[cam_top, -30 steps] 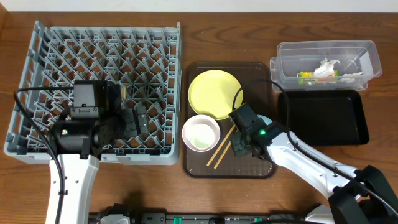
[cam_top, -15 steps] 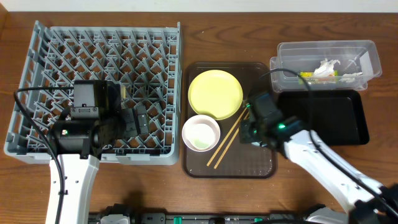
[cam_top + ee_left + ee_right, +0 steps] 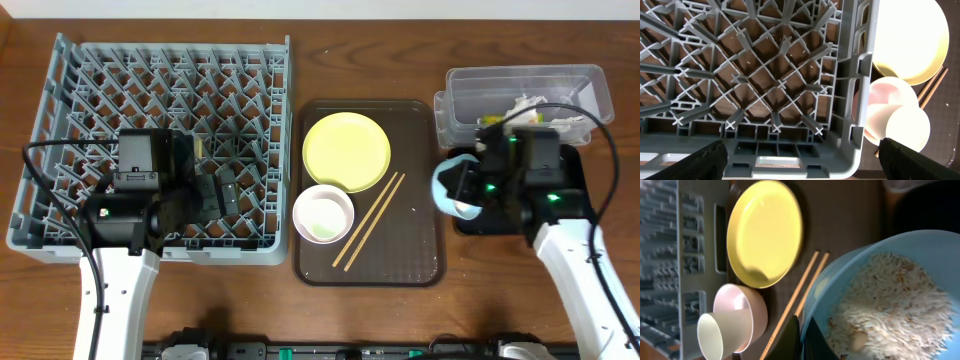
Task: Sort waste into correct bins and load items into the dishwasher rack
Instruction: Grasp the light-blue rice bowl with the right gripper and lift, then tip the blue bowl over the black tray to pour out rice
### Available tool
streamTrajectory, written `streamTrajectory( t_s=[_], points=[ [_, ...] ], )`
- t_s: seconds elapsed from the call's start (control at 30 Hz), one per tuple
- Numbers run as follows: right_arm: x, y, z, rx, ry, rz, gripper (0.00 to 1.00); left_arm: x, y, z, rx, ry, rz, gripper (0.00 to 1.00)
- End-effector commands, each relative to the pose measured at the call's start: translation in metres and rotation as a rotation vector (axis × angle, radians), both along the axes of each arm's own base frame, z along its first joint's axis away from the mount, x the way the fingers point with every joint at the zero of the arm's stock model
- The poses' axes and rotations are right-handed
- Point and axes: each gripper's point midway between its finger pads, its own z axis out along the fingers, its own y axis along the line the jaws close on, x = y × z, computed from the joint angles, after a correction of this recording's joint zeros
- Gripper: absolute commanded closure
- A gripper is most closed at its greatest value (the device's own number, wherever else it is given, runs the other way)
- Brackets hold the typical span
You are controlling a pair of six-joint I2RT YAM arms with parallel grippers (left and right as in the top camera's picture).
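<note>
My right gripper (image 3: 801, 340) is shut on the rim of the light blue bowl (image 3: 880, 300), which holds beige rice-like crumbs (image 3: 890, 310). In the overhead view it holds the bowl (image 3: 447, 192) tilted at the left edge of the black tray (image 3: 570, 170). The yellow plate (image 3: 346, 151), the white bowl (image 3: 323, 213) with the small white cup (image 3: 715, 332) in it and the chopsticks (image 3: 369, 221) lie on the brown tray (image 3: 410, 120). The clear tub (image 3: 525, 95) holds white tissue (image 3: 525, 105) and a yellow-green wrapper (image 3: 492, 122). My left gripper (image 3: 800, 165) is open over the grey rack (image 3: 160, 140).
The rack fills the left half of the table. The brown tray lies in the middle, with the clear tub and black tray at the right. Cables loop from both arms.
My right arm has carried the light blue bowl from the brown tray rightward to the black tray's left edge. The left arm has not moved.
</note>
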Motion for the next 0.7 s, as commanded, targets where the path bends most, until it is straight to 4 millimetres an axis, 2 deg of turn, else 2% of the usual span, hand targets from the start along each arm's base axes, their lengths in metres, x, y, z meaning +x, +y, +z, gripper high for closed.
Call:
streamTrajectory(
  t_s=[0.0,0.17,0.5,0.67],
  points=[
    [0.005,-0.009,0.018,0.065,-0.061,0.031,0.99,0.002,-0.001,0.004,-0.012,-0.006,0.0,0.02],
    [0.009,-0.029,0.017,0.148,-0.067,0.016,0.99,0.002,-0.001,0.004,-0.012,-0.006,0.0,0.02],
    [0.018,-0.047,0.008,0.406,-0.073,0.043,0.99,0.002,-0.001,0.004,-0.012,-0.006,0.0,0.02],
    [0.025,-0.066,0.007,0.521,-0.106,0.016,0.99,0.002,-0.001,0.004,-0.012,-0.006,0.0,0.02]
  ],
)
